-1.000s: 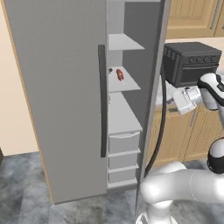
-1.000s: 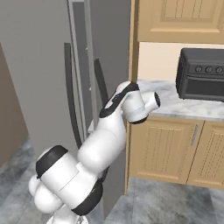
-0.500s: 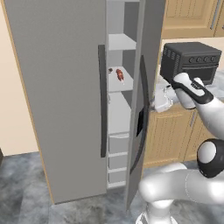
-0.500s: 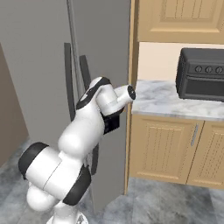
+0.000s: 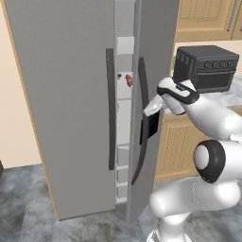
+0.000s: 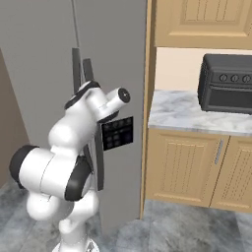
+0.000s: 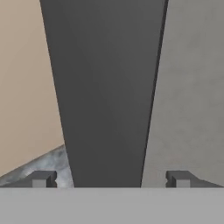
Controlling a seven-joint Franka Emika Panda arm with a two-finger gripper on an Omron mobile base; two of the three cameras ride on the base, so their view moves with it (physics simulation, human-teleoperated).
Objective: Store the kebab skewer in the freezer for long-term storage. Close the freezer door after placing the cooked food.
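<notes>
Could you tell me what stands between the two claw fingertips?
In the hand view, a dark vertical bar handle rises between the two small dark fingertips; nothing else.

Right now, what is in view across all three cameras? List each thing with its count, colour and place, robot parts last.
freezer: one, grey, two doors, left of the cabinets.
freezer door: one, grey with a dark dispenser panel, nearly shut, a narrow gap left.
door handles: two, dark vertical bars, either side of the gap.
kebab skewer: one, red-brown, on a pale shelf inside, seen through the gap.
countertop oven: one, black with knobs, on the counter.
counter: one, grey marble, right of the freezer.
cabinets: wooden, above and below the counter.
floor: grey stone.
arm: one, white with dark joints, against the door.
tool: one, open, a dark handle between its tips.
</notes>
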